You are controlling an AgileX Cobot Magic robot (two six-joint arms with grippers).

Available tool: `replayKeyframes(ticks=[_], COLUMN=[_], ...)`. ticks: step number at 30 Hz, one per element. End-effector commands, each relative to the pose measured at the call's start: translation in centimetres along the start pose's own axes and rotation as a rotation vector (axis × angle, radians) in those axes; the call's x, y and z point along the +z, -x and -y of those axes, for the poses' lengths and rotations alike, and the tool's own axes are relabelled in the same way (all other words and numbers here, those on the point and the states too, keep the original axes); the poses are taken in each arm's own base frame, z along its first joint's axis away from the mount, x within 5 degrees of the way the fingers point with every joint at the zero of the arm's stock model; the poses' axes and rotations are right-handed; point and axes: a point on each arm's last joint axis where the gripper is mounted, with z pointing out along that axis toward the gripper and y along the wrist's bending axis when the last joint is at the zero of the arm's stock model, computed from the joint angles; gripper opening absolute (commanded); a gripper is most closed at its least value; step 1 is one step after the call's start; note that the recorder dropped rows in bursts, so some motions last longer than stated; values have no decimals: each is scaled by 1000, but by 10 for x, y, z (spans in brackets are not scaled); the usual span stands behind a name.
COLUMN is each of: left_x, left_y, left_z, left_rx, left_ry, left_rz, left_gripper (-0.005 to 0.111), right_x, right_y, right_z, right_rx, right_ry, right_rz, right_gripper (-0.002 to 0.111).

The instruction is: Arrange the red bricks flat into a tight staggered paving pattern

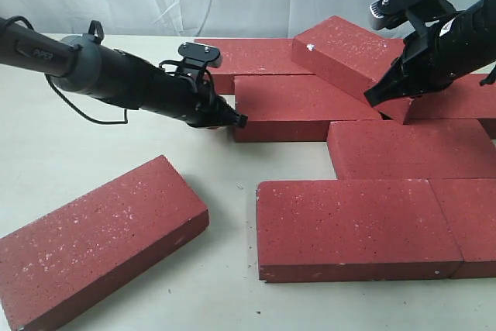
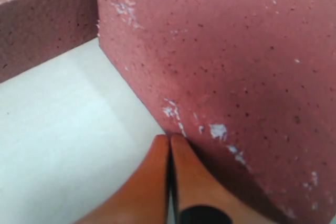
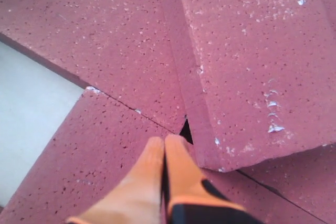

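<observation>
Several dark-red bricks lie flat on the table. One brick (image 1: 353, 60) (image 3: 247, 61) rests tilted on top of the others at the back right. My right gripper (image 1: 373, 98) (image 3: 165, 141) is shut, its tips at the lower edge of that tilted brick. My left gripper (image 1: 239, 121) (image 2: 169, 139) is shut with nothing in it, its tips against the left end of the middle-row brick (image 1: 302, 106) (image 2: 226, 72). A loose brick (image 1: 93, 242) lies askew at the front left, apart from the group.
Flat bricks fill the right side: front brick (image 1: 353, 226), one behind it (image 1: 411, 149), a back one (image 1: 248, 60). Bare cream table (image 1: 225, 184) lies between the loose brick and the group. A white cloth backdrop hangs behind.
</observation>
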Motion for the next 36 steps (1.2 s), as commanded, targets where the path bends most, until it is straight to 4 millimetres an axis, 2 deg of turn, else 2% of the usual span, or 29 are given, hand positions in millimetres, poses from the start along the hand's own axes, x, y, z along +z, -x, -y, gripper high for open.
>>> replayKeyframes(ticks=[1,12,18,23,28,36], left_x=[5,15,26,18,15,-16], left_y=[7,7,3,10,9,28], left_z=[14,28,25,11,13,-3], left_rx=[16,36,30,2,41,6], left_ry=[-52,-72,-73,12,-3,33], left_rz=[15,12,0,15,-12,-18], left_gripper=[0,0,0,0,0,0], right_x=[-2,-2,-2,-2,-2,-2], right_y=[-1,-1,-1,0,0,0], right_z=[2,1,1,1,2,2], right_rx=[6,20,21,20,20,20], right_ry=[-6,-1,-1,-2,-6,-6], right_rz=[8,15,15,17,23,23], right_gripper=[-1,-1,-1,-1,-1,-1])
